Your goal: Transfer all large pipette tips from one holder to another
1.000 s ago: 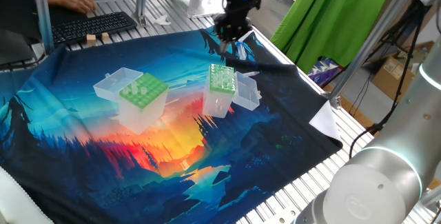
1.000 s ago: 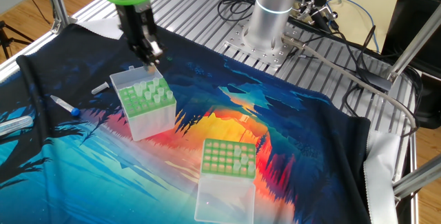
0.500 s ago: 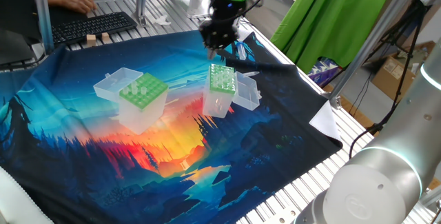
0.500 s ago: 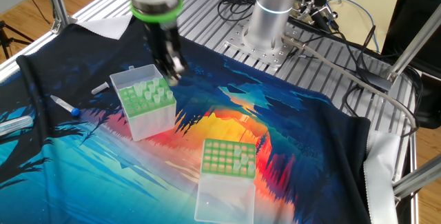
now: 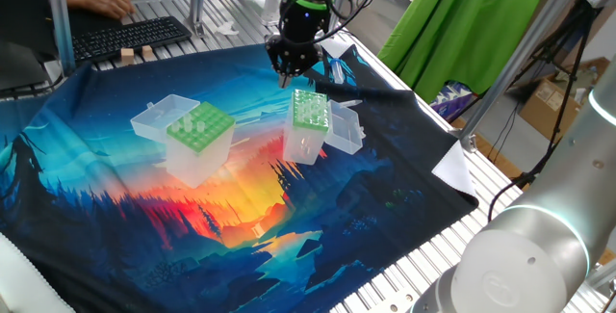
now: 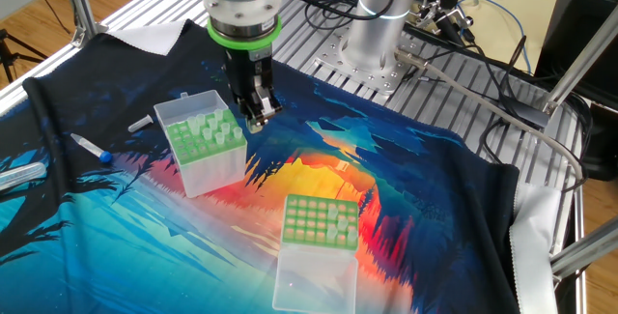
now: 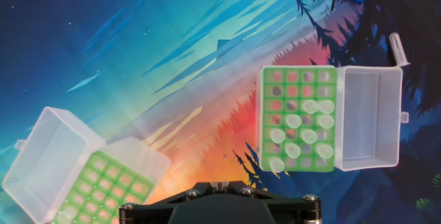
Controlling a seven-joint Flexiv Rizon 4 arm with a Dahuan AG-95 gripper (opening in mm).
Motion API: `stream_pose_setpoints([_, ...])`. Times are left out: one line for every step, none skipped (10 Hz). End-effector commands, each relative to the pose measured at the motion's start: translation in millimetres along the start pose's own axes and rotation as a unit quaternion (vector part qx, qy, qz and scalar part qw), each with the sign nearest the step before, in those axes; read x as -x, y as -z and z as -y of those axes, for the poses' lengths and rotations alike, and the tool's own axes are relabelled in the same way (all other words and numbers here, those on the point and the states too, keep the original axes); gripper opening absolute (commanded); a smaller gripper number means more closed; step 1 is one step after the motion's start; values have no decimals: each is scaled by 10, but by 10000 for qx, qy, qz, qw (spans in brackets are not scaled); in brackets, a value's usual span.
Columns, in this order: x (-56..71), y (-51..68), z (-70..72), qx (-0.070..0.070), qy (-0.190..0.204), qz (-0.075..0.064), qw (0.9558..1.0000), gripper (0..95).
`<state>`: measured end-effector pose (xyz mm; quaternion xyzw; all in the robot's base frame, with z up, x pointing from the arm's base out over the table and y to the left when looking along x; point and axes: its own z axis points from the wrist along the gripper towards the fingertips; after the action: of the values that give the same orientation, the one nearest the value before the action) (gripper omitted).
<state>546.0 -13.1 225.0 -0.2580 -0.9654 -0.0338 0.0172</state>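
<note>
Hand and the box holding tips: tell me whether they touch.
Apart. Hand view shows the box off to the right, only cloth under the hand.

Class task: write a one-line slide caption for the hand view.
Hand view looking down on two open green-topped tip boxes lying on a colourful printed cloth.

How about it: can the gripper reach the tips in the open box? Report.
Probably yes: the lid hangs open, the tips stand uncovered, and the gripper hovers just beside the box. Its jaws must open first.

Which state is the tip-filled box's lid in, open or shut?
Open. In the hand view the clear lid lies flipped out beside the green plate, leaving the tips uncovered.
</note>
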Motion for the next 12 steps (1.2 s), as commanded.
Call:
stream_pose_setpoints([14, 3, -10, -20, 53, 1, 10000, 0])
stream_pose_setpoints([14, 3, -10, -71, 71, 52, 9999, 0])
stream_pose_setpoints([14, 3, -10, -88, 92, 37, 9999, 0])
stream_pose_setpoints([14, 3, -10, -110, 181, 20, 9998, 0])
stream_pose_setpoints([14, 3, -10, -92, 218, 11, 9997, 0])
stream_pose_setpoints([14, 3, -10, -98, 295, 14, 9995, 0])
stream_pose_setpoints([14, 3, -10, -124, 289, -24, 9995, 0])
stream_pose_setpoints([14, 3, -10, -144, 344, -68, 9993, 0])
stream_pose_setpoints([14, 3, -10, -111, 316, -60, 9994, 0])
stream_pose_setpoints([14, 3, -10, -93, 259, -49, 9996, 0])
stream_pose_setpoints([14, 3, -10, -68, 243, -75, 9997, 0])
stream_pose_setpoints([14, 3, -10, -81, 232, -59, 9997, 0])
